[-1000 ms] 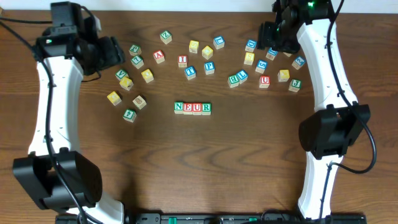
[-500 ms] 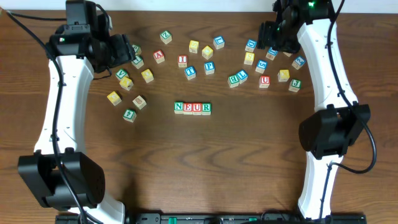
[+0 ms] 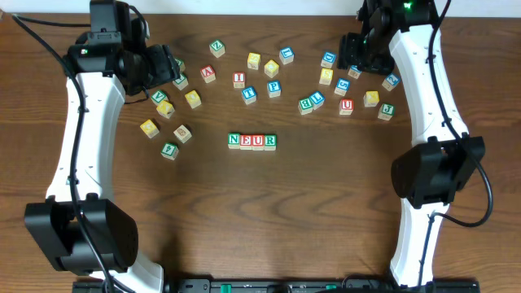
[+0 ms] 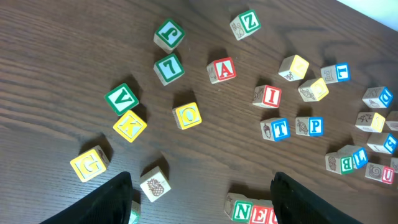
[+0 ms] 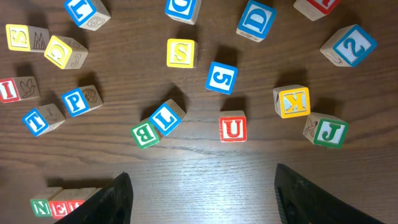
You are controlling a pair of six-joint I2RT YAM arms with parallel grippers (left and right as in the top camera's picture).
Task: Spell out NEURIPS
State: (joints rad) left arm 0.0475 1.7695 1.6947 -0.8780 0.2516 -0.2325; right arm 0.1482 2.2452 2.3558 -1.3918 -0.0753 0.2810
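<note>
NEUR row (image 3: 251, 141) set on surface (image 3: 260, 212); both pincers empty.
Left pincer (image 4: 200, 185) and right pincer (image 5: 202, 186) are seen spread apart; the row is shown complete only overhead.

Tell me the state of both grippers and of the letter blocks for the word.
Left gripper, open, empty.
Right gripper, open, empty.
N-E-U-R row, four blocks side by side, letters up.
Red I block, loose, not in the row.
Blue P block, loose, not in the row.
Yellow S block, loose, letter up.
</note>
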